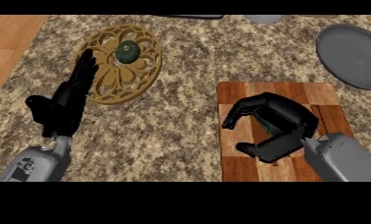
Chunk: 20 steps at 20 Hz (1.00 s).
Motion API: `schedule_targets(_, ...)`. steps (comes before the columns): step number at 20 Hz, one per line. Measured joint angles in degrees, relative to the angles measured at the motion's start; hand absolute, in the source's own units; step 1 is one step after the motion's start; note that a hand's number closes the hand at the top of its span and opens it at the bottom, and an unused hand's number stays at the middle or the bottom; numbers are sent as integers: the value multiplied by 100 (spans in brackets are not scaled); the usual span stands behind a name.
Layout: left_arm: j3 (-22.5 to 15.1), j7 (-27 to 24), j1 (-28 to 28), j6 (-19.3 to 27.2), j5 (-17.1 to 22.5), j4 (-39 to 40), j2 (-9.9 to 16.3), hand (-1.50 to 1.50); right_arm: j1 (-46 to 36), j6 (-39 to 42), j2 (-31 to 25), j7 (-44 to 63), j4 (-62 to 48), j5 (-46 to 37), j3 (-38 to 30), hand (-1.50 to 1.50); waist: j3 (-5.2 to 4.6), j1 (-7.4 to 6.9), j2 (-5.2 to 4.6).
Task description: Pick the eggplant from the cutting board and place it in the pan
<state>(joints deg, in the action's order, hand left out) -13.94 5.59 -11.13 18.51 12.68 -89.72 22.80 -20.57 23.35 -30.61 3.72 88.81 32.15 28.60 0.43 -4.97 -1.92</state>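
The wooden cutting board (243, 95) lies on the counter at the lower right. My right hand (286, 117) rests on it with fingers and thumb curled around the eggplant (269, 127). Only a dark sliver of the eggplant shows between them; the rest is hidden. The grey pan (349, 56) sits beyond the board at the right edge, partly cut off by the view. My left hand (65, 101) is open at the left, fingers straight and pointing up the counter, holding nothing.
A golden openwork round stand (109, 86) lies at the upper left with a dark green round item (128, 52) on it, just beyond my left fingertips. A grey object (264, 18) and a dark one (192, 16) sit at the far edge. Speckled counter (188, 120) separates the hands.
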Motion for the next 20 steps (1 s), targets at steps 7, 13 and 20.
schedule_targets(7, 161, -111, -300, -36, 54, 198, -73, 0, -789, 1697, -974, -1761, -1352, -631, -861, -150, -2, 127, 0)
schedule_targets(13, 195, -213, -421, -223, 113, 361, -84, 0, -1807, 2394, -1648, -2152, -1969, -1473, -922, -150, -14, -14, -9)
schedule_targets(20, 244, -251, -660, -311, 121, 616, -160, 0, -2979, 2554, -1732, -2200, -2461, -2298, -568, -150, -27, -63, -10)
